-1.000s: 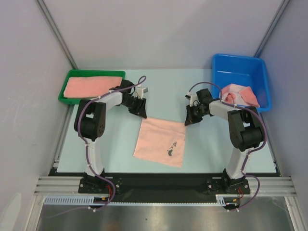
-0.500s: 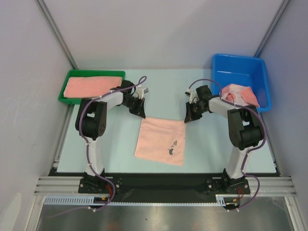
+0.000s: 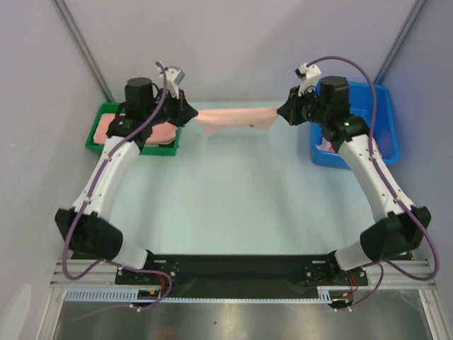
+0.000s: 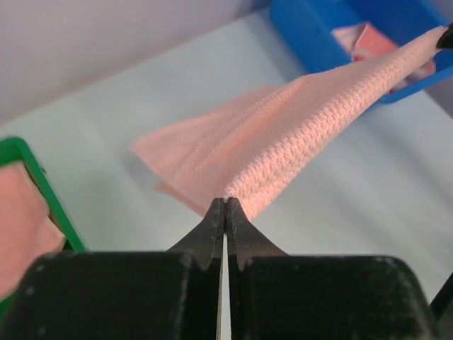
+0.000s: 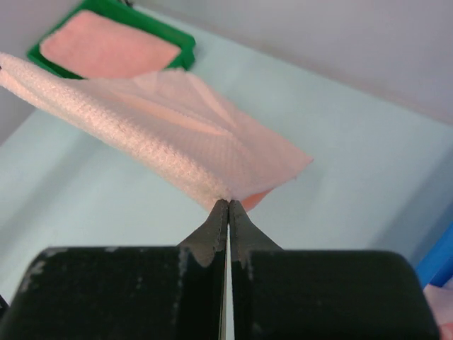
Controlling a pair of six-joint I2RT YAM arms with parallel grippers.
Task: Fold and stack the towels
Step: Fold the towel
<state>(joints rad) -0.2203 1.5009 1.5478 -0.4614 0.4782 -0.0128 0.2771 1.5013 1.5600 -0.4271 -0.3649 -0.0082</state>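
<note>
Two containers flank the table (image 3: 233, 205): blue bin (image 3: 382, 106) on the right, green tray (image 3: 95, 145) on the left holding a folded pink towel (image 3: 161, 133). Peach towel (image 3: 233, 119) is stretched in the air over the far end, with left gripper (image 4: 225, 205) and right gripper (image 5: 228, 205) each clenched on a corner. Best to lower both evenly and keep the tension equal so the fold lands square.

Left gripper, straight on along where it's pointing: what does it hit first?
The salmon-pink cloth towel that the left gripper itself pinches, which stretches ahead toward the right gripper. Past that, the blue plastic bin looks roughly in line, though depth is unclear.
</note>
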